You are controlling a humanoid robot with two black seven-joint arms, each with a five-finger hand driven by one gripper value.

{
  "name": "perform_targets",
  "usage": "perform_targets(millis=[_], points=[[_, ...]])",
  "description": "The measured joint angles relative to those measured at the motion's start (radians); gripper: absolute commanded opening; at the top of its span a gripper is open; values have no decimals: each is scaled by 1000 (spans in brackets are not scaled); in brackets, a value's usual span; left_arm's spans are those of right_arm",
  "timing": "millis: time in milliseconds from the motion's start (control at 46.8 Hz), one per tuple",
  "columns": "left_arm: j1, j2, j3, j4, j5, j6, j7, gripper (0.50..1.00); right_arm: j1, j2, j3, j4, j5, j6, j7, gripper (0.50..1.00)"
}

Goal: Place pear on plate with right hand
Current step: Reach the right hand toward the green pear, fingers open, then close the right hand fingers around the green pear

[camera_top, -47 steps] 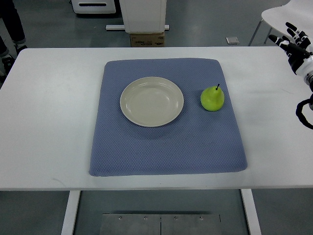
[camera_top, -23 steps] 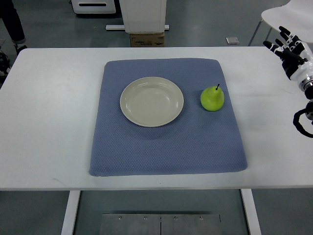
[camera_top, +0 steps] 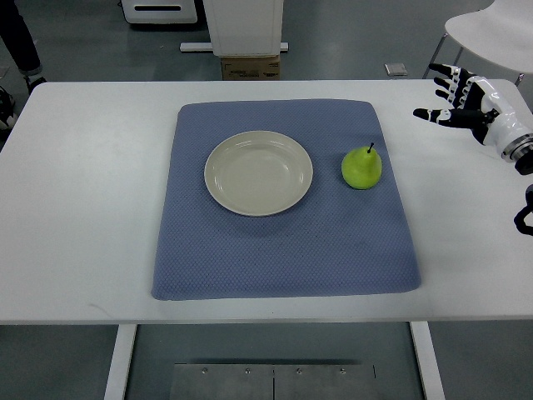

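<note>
A green pear [camera_top: 361, 167] with a dark stem stands upright on the blue mat [camera_top: 283, 250], just right of an empty cream plate [camera_top: 258, 172]. My right hand [camera_top: 454, 100] comes in from the right edge and hovers above the white table, to the upper right of the pear. Its fingers are spread and it holds nothing. It is well apart from the pear. My left arm does not show.
The white table [camera_top: 83, 208] carries the mat. A white chair [camera_top: 491, 29] stands past the far right corner. A cardboard box [camera_top: 250, 67] and a white pedestal sit on the floor behind the table.
My right hand has moved left and a little toward the pear, with its fingers now spread out towards it. The pear and plate have not moved.
</note>
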Motion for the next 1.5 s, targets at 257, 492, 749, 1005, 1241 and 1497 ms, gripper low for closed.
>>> perform_targets(millis=[257, 492, 749, 1005, 1241, 1497], points=[[0, 0, 0, 0, 0, 0, 0, 1000, 49, -18, -190, -1, -30, -3, 70, 1000], [0, 0, 0, 0, 0, 0, 0, 1000, 70, -17, -311, 1, -66, -8, 71, 1000], [0, 0, 0, 0, 0, 0, 0, 1000, 85, -8, -332, 33, -103, -8, 71, 1000], [0, 0, 0, 0, 0, 0, 0, 1000, 84, 11, -332, 56, -136, -8, 70, 1000], [0, 0, 0, 0, 0, 0, 0, 1000, 82, 53, -373, 56, -138, -24, 70, 1000], [0, 0, 0, 0, 0, 0, 0, 1000, 82, 91, -423, 54, -138, -94, 70, 998]])
